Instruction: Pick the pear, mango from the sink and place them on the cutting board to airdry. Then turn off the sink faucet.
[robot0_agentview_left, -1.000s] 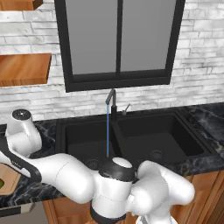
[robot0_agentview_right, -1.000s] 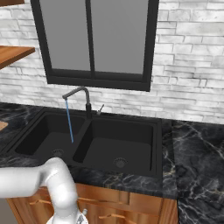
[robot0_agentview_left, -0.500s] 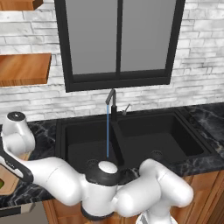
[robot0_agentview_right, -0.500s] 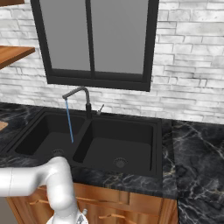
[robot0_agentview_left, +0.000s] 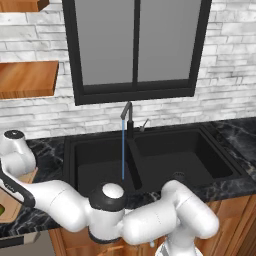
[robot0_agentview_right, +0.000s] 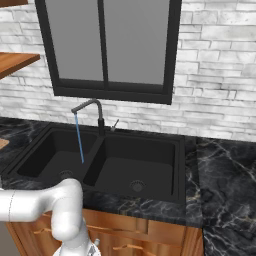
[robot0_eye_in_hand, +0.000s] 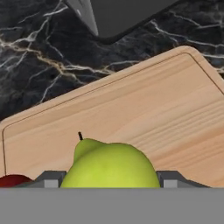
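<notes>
My gripper is shut on the yellow-green pear, which stands stem up between the two finger tips in the hand view. Just beyond it lies the light-wood cutting board with its raised rim. A red sliver at the lower left edge looks like the mango, low over or on the board. The black double sink holds no fruit that I can see. Water runs from the dark faucet into the left basin; its silver lever is beside it.
Black marble counter surrounds the board, and a dark grey object stands past the board's far rim. A corner of wood shows at the left edge of the counter. Wooden shelves hang on the brick wall.
The arm has swung further left and down, with its elbow joint now lower in front of the sink. Water keeps running.
</notes>
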